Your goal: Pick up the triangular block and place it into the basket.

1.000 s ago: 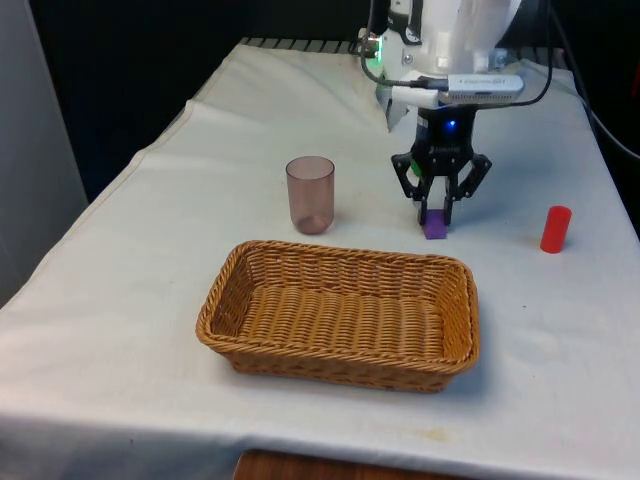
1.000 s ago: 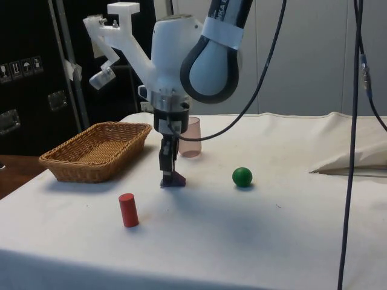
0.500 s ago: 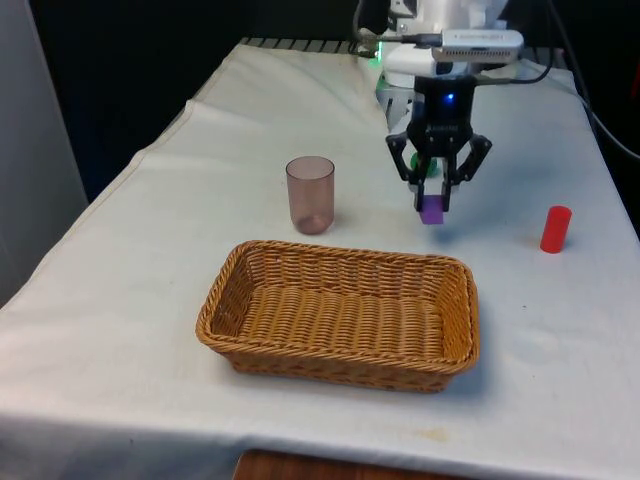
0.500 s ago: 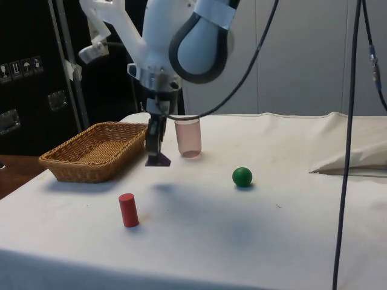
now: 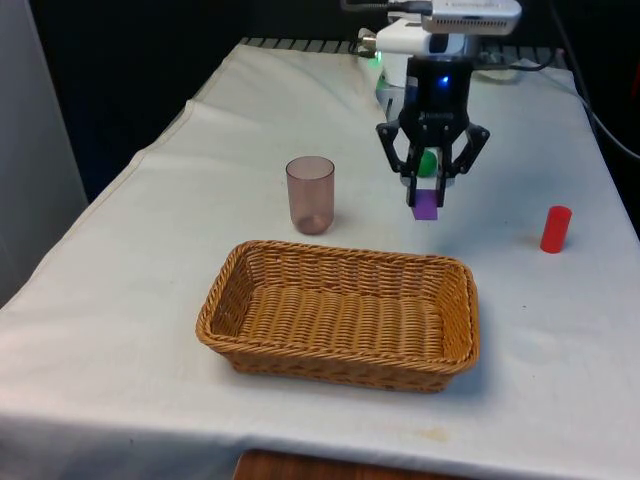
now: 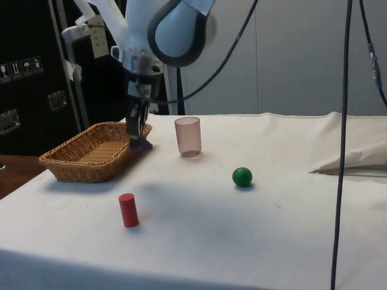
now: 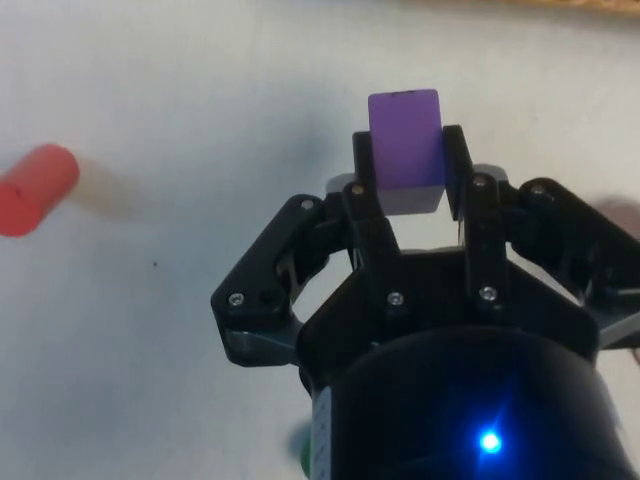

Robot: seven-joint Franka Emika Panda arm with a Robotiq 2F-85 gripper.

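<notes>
Purple block [image 5: 425, 205] hangs off the table, pinched between the jaws of the gripper [image 5: 428, 192], just behind the basket's [image 5: 340, 358] far rim. A pink cup [image 5: 310, 194] stands nearby, a red cylinder [image 5: 555, 229] off toward the front view's right, a green ball [image 6: 242, 176] beyond.
</notes>
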